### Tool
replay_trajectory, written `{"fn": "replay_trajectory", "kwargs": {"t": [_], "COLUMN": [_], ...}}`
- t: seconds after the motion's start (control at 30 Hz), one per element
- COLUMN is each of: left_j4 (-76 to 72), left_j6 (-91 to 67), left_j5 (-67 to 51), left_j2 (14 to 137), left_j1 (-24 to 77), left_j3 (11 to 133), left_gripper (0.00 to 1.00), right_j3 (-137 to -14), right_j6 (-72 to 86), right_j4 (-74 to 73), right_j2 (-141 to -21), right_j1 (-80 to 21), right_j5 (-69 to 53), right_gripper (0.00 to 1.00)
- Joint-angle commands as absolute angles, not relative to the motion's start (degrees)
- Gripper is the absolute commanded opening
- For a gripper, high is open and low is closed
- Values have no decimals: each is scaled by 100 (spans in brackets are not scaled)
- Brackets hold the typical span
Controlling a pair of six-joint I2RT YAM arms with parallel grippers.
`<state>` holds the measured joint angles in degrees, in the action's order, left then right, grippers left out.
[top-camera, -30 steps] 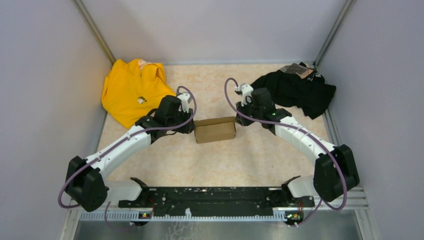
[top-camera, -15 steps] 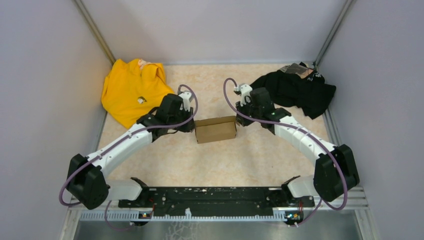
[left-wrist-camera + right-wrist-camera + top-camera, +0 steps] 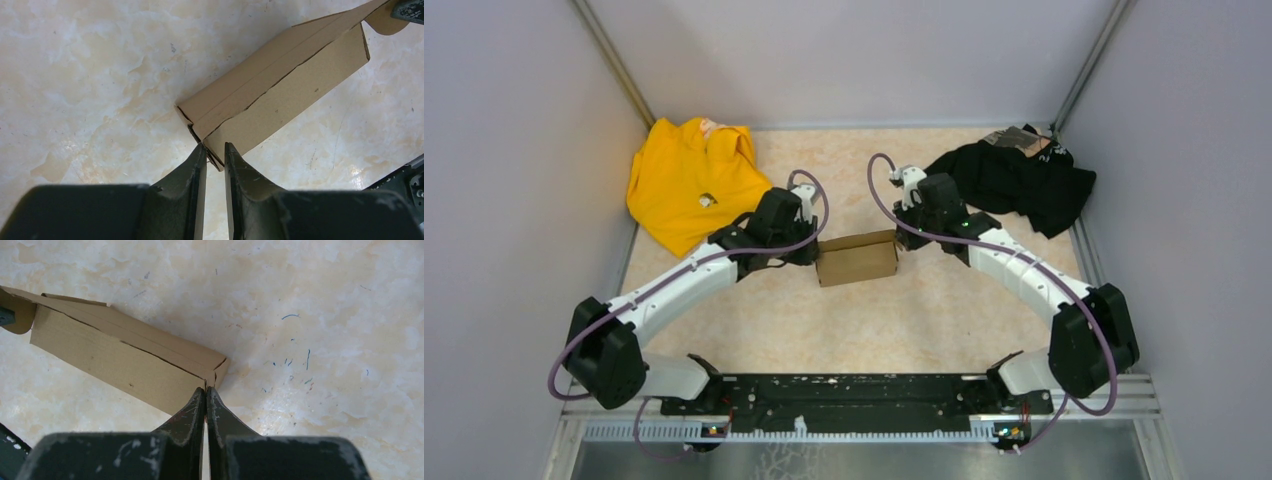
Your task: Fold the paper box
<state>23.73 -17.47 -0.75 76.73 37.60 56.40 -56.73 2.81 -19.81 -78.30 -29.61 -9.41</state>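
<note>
- Box (image 3: 856,258): lies on the table (image 3: 944,310) at mid-frame in the top view, between the two grippers, touching both.
- Left gripper (image 3: 214,150): jaws narrowed to a slit, with the box's end corner between the tips; by the look of it, pinched.
- Right gripper (image 3: 206,392): jaws fully closed, pinching the thin cardboard at the opposite end corner.
- Done, as judged: the body is formed into a long carton with its sides up.
- Left, as judged: the long seam shows a ragged gap, and a rounded flap (image 3: 379,19) juts loose at the upper right of the left wrist view. The ends need tucking.
- Yellow cloth (image 3: 689,180) upper left and black cloth (image 3: 1024,180) upper right lie well apart from the work.
</note>
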Motion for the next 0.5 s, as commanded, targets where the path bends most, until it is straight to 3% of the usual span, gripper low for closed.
{"fn": "replay_trajectory", "kwargs": {"t": [0.0,0.47], "left_j4": [2364,2417], "left_j6": [-1868,-1608], "left_j5": [-53,158], "left_j2": [7768,7627], "left_j1": [3881,3882], "left_j3": [5801,5722], "left_gripper": [24,24], "right_j3": [-5980,-5986], "right_j6": [592,1079], "right_j4": [-1914,-1946], "right_j2": [-7883,-7989], "right_j1": [-3156,-3387], "right_j5": [-872,-405], "right_gripper": [0,0]}}
